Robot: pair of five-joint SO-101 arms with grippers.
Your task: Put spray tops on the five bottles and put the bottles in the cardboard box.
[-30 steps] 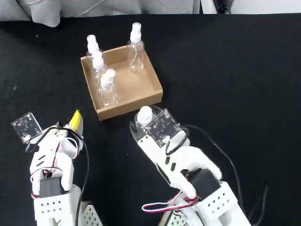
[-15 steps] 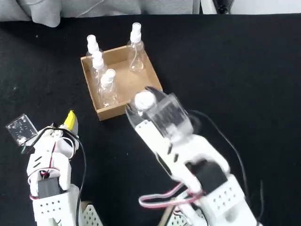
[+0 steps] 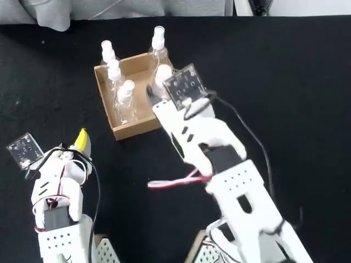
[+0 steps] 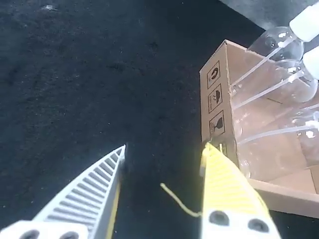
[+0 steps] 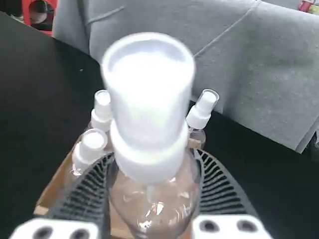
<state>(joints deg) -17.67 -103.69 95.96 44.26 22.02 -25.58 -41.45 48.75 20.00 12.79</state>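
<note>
black tabletop [image 3: 285, 82] with grey fabric [image 3: 109, 8] along its far edge.

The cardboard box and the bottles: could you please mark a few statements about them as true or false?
1. The right gripper has its jaws around a bottle that wears a spray top. True.
2. That bottle hangs over bare table, well away from the cardboard box. False: it is over the box, near the side closest to the right arm.
3. The left gripper has its jaws shut on a loose spray top. False: its jaws are open and hold nothing, beside the box.
4. Four other bottles stand upright in the box, each with a spray top on. True.
</note>
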